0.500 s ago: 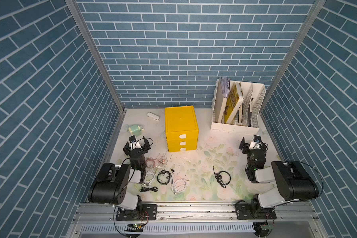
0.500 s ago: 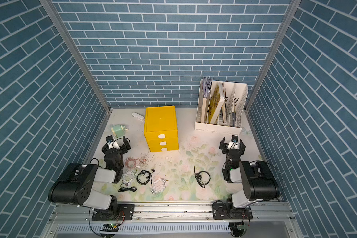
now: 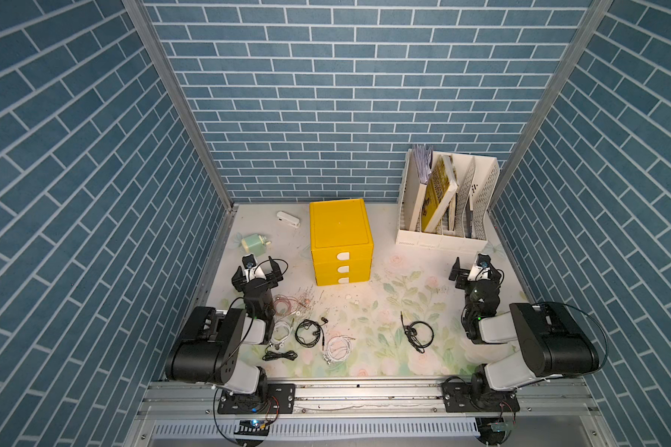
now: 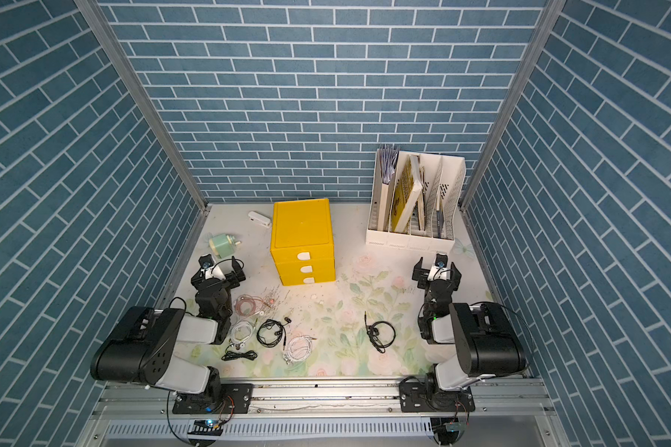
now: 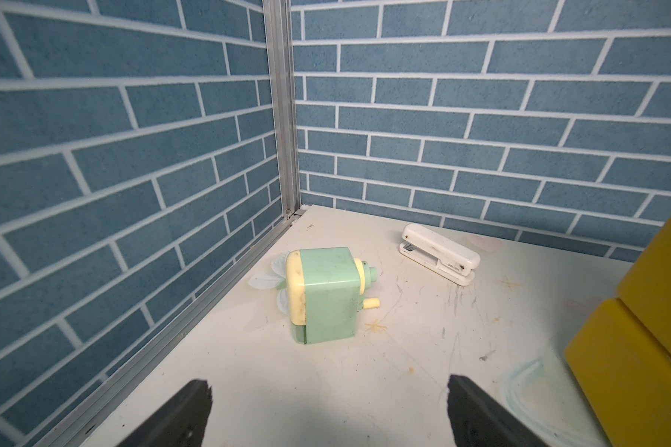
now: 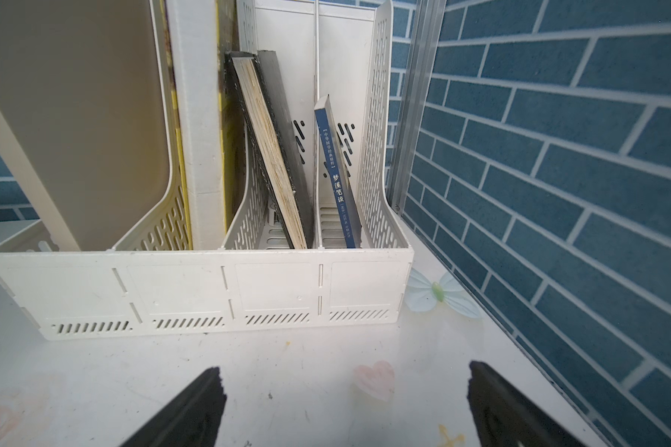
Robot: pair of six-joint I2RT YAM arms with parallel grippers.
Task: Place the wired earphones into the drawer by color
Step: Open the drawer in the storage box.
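Several wired earphones lie loose on the floral mat in both top views: a pinkish-copper coil (image 3: 287, 303), white coils (image 3: 281, 333) (image 3: 338, 348), and black coils (image 3: 310, 333) (image 3: 277, 354) (image 3: 419, 333). The yellow cabinet (image 3: 341, 232) stands behind them with all three drawers (image 3: 328, 268) pushed in; its side (image 5: 655, 309) shows in the left wrist view. My left gripper (image 3: 257, 271) (image 5: 328, 385) hovers open left of the cabinet, holding nothing. My right gripper (image 3: 475, 271) (image 6: 345, 371) is open and empty in front of the file rack. No earphones show in either wrist view.
A green pencil sharpener (image 5: 326, 294) and a white stapler (image 5: 438, 253) sit in the back left corner. A white file rack (image 6: 210, 286) with books stands at the back right. Blue brick walls close in three sides.
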